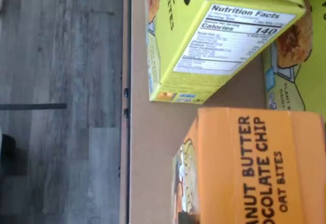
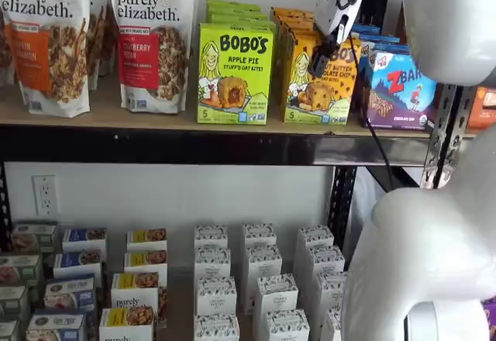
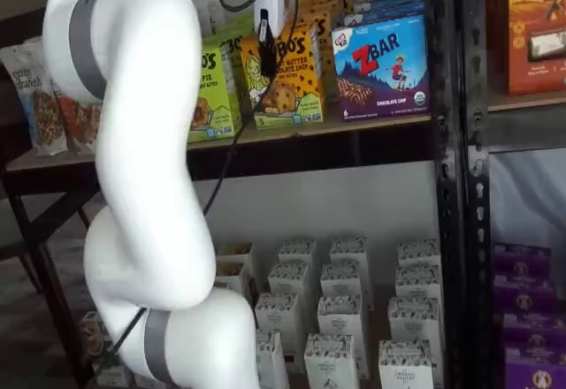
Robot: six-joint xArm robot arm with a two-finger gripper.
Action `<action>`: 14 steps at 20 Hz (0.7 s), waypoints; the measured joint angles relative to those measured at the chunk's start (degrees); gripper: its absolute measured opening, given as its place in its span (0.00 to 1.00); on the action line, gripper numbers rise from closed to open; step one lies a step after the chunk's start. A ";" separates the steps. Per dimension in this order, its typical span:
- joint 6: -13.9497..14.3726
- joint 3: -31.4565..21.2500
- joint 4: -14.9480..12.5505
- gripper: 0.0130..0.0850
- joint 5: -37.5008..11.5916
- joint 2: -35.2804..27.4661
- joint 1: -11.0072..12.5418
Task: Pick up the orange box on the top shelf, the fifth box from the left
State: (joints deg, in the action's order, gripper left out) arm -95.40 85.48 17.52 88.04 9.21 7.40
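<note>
The orange box [image 2: 316, 77] stands upright at the front edge of the top shelf [image 2: 155, 116], front face out, in both shelf views [image 3: 281, 78]; the wrist view shows its orange top panel [image 1: 265, 168] with "NUT BUTTER / COCOLATE CHIP / OAT BITES" lettering readable. Behind it runs a row of more orange cartons, at least two tops visible, exact count unclear. The gripper [image 2: 324, 60] hangs right in front of the orange box's upper face, white body above, black fingers down; in a shelf view [image 3: 264, 49] the fingers read as one dark strip with no gap showing and no box between them, so cannot tell if apart or together. A black cable drops beside it. Just beside the orange box toward the granola side is one green Bobo's Apple Pie box [image 2: 235, 74] at the front, with at least two green tops stacked back behind it; the wrist view shows its nutrition panel [image 1: 229, 35]. On the orange box's other side sits one blue Zbar box [image 3: 382, 66] in front, more blue cartons behind. Past the green box: two large purely elizabeth bags [image 2: 151, 35] visible in front. Below the orange box, the lower level holds many small white boxes [image 2: 260, 267], roughly three columns under it.
</note>
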 joint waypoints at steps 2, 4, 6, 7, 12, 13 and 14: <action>0.09 0.31 -0.36 0.33 0.64 -0.09 -0.06; 0.12 0.13 -0.46 0.33 0.71 0.27 -0.07; 0.17 -0.01 -0.44 0.33 0.93 0.72 -0.03; 0.22 0.00 -0.39 0.33 1.22 0.95 0.00; 1.04 1.44 -0.07 0.33 5.16 1.83 -0.08; 1.30 1.73 -0.16 0.33 6.08 2.03 -0.22; 1.61 1.92 -0.34 0.33 6.89 2.35 -0.43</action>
State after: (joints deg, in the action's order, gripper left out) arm -93.79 87.40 17.17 94.93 11.57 6.97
